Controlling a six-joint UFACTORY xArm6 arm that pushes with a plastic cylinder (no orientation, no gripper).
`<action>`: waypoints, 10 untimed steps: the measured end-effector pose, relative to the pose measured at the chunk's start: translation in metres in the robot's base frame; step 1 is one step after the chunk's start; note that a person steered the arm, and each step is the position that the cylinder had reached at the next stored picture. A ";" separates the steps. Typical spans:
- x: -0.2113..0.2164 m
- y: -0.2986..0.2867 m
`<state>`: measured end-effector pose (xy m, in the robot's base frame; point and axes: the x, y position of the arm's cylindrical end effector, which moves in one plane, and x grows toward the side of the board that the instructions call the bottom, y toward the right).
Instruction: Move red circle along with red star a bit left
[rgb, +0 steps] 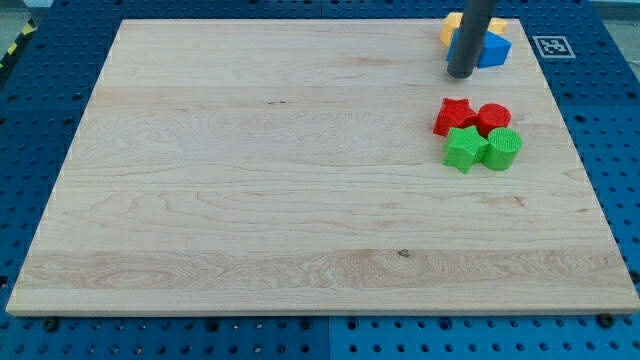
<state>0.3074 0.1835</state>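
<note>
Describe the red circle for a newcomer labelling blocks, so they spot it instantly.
Find the wooden board and look near its right edge, where four blocks cluster. The red circle is the top right one, beside the red star, above the green circle: the only round red block.

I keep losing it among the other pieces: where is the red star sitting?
The red star sits at the view's upper right, touching the red circle on its right, just above the green star.

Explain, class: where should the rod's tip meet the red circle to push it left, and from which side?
No grip here, only pushing. My tip should meet the red circle on its right face, coming from the view's right. The red star touches its left side, so both would likely slide together.
</note>
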 end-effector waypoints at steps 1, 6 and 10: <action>0.000 0.000; 0.096 0.079; 0.115 0.017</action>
<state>0.4221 0.2001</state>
